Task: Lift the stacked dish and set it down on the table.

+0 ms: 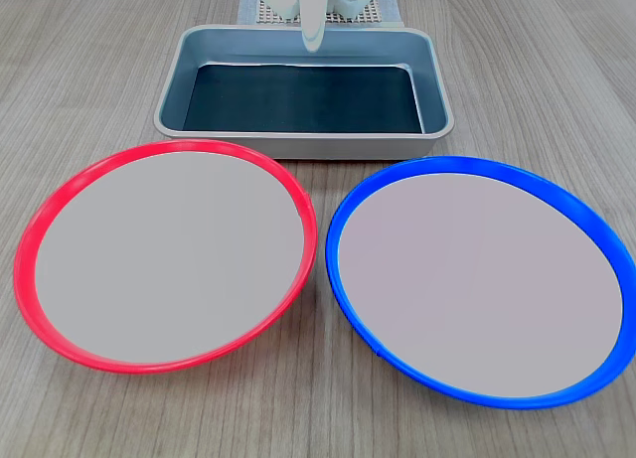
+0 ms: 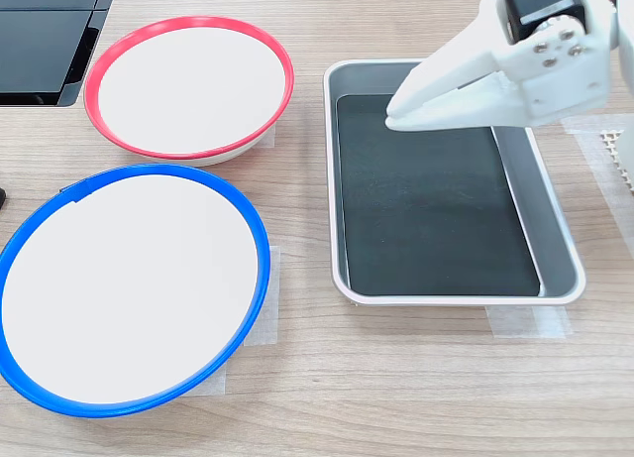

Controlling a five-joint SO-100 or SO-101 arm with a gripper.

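My tool (image 2: 396, 113) hangs clenched and empty above the tray (image 2: 337, 179). The red dish (image 2: 188, 85) looks light, stiff, slippery; I'd pinch its raised rim.

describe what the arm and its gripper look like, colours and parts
In the second exterior view the gripper is glossy white plastic with two long fingers tapering to a blunt tip. Behind them sits a white housing with several silver screw heads and a black block set into its top. The first exterior view shows only a slim white tip and white parts at the top edge. No markings are legible.
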